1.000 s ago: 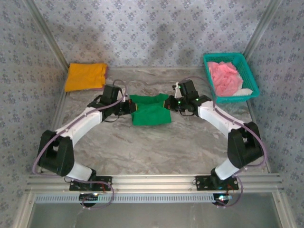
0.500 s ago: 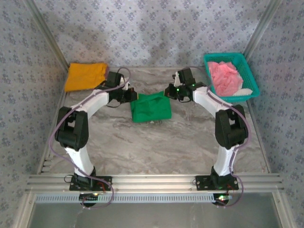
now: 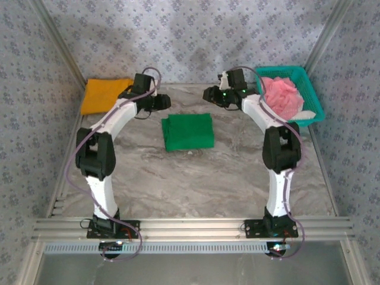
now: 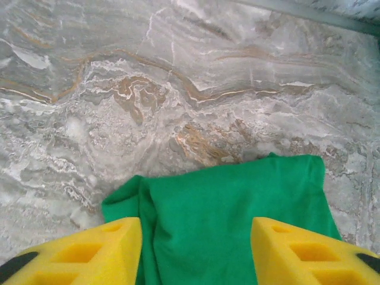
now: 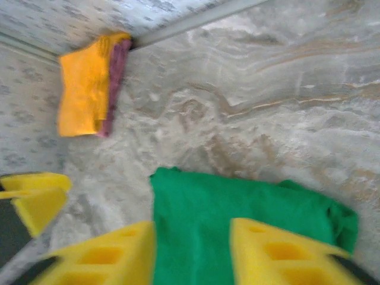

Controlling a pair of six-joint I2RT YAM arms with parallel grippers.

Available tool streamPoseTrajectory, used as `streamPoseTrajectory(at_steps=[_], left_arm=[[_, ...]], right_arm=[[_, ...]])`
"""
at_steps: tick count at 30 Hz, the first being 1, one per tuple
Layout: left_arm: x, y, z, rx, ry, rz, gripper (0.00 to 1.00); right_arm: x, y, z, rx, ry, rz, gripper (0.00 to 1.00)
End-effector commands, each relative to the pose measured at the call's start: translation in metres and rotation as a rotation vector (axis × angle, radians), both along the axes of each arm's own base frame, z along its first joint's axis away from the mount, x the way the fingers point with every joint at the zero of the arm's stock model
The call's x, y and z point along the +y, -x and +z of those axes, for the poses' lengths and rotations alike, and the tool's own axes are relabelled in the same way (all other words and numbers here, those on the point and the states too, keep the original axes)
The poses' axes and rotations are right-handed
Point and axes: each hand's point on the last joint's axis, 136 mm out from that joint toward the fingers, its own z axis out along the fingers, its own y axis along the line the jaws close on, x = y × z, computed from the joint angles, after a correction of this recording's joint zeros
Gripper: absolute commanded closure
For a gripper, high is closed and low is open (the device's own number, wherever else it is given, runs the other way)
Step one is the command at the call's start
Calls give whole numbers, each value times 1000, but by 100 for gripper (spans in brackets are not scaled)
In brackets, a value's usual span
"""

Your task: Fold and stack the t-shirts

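Note:
A bright green t-shirt (image 3: 188, 132) lies folded into a rectangle at the middle of the marble table (image 3: 196, 178). My left gripper (image 3: 164, 102) hovers just beyond its far left corner. Its yellow fingers (image 4: 89, 249) stand apart over the green cloth (image 4: 237, 225), holding nothing. My right gripper (image 3: 208, 95) hangs past the far right corner, open above the green t-shirt (image 5: 237, 219). An orange-yellow t-shirt (image 3: 105, 95) lies folded at the far left corner. A pink t-shirt (image 3: 279, 98) is bunched in the basket.
The teal mesh basket (image 3: 312, 98) stands at the far right against the wall. In the right wrist view a pinkish-purple cloth edge (image 5: 116, 83) peeks from under the orange-yellow t-shirt (image 5: 86, 83). Patterned walls enclose the table on three sides.
Both grippers carried the green t-shirt's edge toward the far wall, opened and let it go. They then moved on toward the far wall. The shirt now lies flat and folded.

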Motion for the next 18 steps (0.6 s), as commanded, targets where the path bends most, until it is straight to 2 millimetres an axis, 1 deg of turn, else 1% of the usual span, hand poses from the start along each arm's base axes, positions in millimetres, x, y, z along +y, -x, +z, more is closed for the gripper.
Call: streamPoseTrajectory(at_steps=[1, 2, 3, 4, 6, 7, 8, 10, 11, 13, 14, 15, 16, 18], left_arm=[[-50, 44, 21, -89, 63, -92, 68], [-61, 51, 16, -89, 88, -111, 74], [-71, 57, 5, -78, 105, -124, 81], [-76, 60, -8, -64, 105, -125, 84], [-78, 60, -36, -17, 89, -111, 89], [-76, 60, -52, 14, 81, -108, 94], [-75, 59, -65, 35, 72, -103, 97], [-66, 63, -96, 84, 38, -78, 99], [-62, 66, -108, 101, 30, -65, 100], [-53, 75, -127, 127, 13, -32, 100], [-47, 81, -136, 138, 5, -12, 100], [-41, 87, -145, 155, -4, 6, 100], [-36, 93, -153, 173, -10, 19, 100], [-28, 104, -170, 201, -20, 38, 100]], right_arm=[[22, 52, 14, -40, -71, 90, 84], [25, 62, 4, -21, -71, 98, 90], [29, 71, -7, 3, -72, 108, 95], [34, 76, -15, 13, -78, 113, 98], [40, 82, -36, 45, -75, 115, 100], [42, 82, -46, 64, -74, 115, 100], [43, 81, -56, 74, -76, 114, 100], [42, 78, -83, 93, -58, 102, 100], [43, 79, -97, 113, -49, 101, 100], [45, 82, -119, 150, -41, 110, 100], [45, 82, -128, 160, -32, 107, 100], [41, 92, -145, 195, -13, 102, 100], [39, 96, -153, 205, -3, 98, 100], [34, 103, -163, 235, -9, 73, 100]])
